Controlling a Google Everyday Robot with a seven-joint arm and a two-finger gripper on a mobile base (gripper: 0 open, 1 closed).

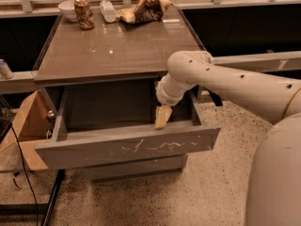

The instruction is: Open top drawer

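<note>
The top drawer [127, 147] of the grey-brown cabinet stands pulled well out. Its flat front bears white squiggly scratches, and its inside looks empty. My gripper [163, 117] reaches down into the drawer from the right. Its cream tip rests just behind the upper edge of the drawer front, right of the middle. The white arm [225, 81] comes in from the right, over the drawer's right side wall.
A lower drawer front [136, 167] sits shut below. On the cabinet top [117, 46] at the back stand a can [84, 13], a white bowl [68, 9], a bottle [107, 11] and a crumpled bag [146, 8]. A cardboard box [28, 126] and cables lie to the left.
</note>
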